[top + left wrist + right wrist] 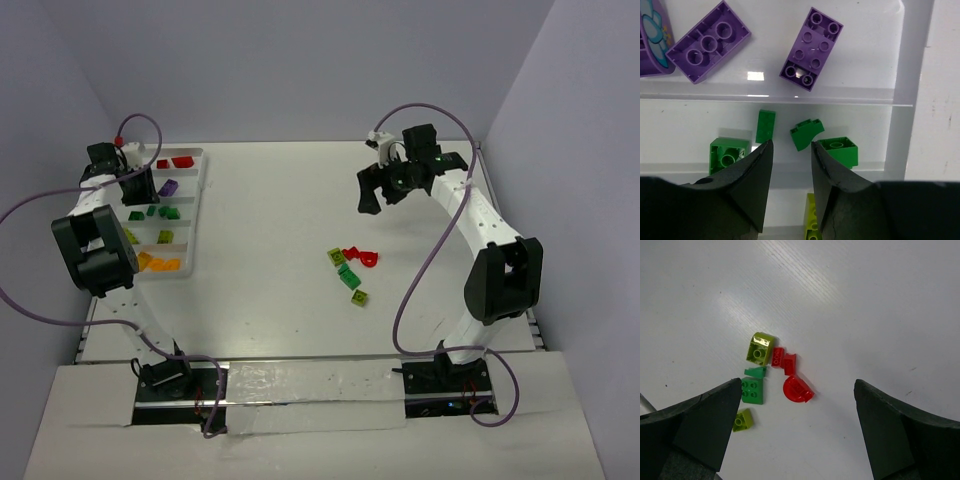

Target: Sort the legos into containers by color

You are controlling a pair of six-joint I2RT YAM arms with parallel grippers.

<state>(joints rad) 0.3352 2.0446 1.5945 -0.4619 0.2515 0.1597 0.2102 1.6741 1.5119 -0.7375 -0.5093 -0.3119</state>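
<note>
While the left gripper [791, 150] hangs over the tray [196, 200] with its fingers a little apart and nothing between them, the right gripper [797, 387] hangs above the loose legos [350, 268] with its fingers spread wide.
At the left edge of the top view, the tray holds sorted pieces row by row: red at the top, then purple, green, lime and orange at the bottom. In the left wrist view, two purple bricks [707, 42] lie in the upper compartment. Four green pieces [806, 134] lie in the compartment below it, just ahead of the fingertips, and a lime piece [811, 215] shows at the bottom between the fingers. In the right wrist view, the unsorted cluster sits left of centre on the white table [880, 300]: a lime brick [760, 347], two small red bricks [777, 356], a red half-round [790, 396], a green wedge [756, 372], a green plate [752, 391] and a small lime bit [742, 420].
</note>
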